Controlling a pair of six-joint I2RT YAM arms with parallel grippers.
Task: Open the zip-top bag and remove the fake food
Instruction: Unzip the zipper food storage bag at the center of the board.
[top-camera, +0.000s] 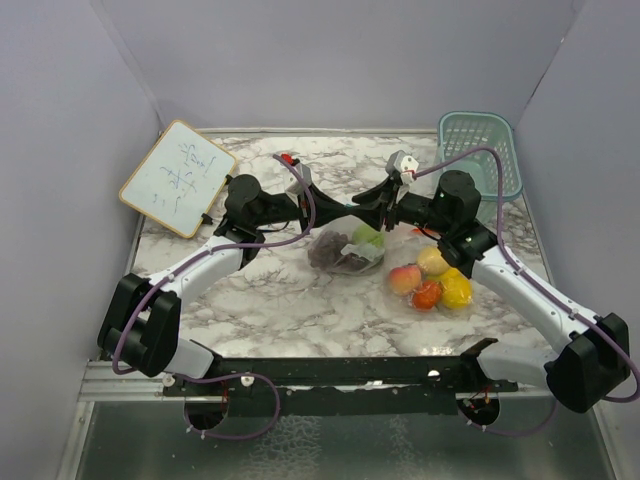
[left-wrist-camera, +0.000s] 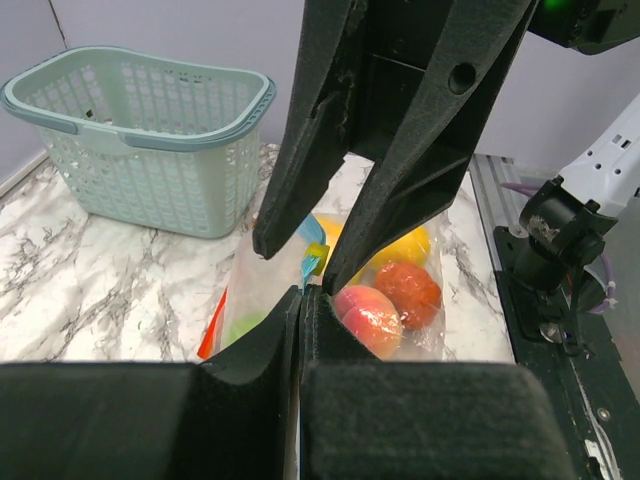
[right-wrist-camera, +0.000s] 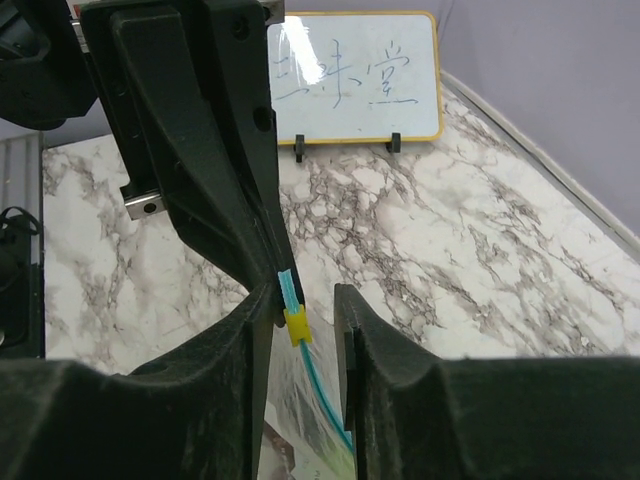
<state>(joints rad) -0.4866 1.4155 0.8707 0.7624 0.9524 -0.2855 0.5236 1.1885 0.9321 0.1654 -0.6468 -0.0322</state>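
The clear zip-top bag (top-camera: 345, 250) lies mid-table with its top edge lifted. Inside it are the fake food pieces: dark grapes (top-camera: 340, 257), a green ball (top-camera: 368, 238), a peach (top-camera: 404, 278), a tomato (top-camera: 427, 294) and a lemon (top-camera: 457, 290). My left gripper (top-camera: 346, 210) is shut on the end of the bag's top edge (left-wrist-camera: 302, 295). My right gripper (top-camera: 386, 204) faces it, open, with its fingers on either side of the teal zip track and the yellow slider (right-wrist-camera: 297, 325). The peach (left-wrist-camera: 368, 312) and tomato (left-wrist-camera: 407, 290) show through the plastic in the left wrist view.
A teal plastic basket (top-camera: 480, 150) stands at the back right and also shows in the left wrist view (left-wrist-camera: 150, 140). A small whiteboard (top-camera: 178, 178) leans at the back left. Purple walls close in three sides of the table.
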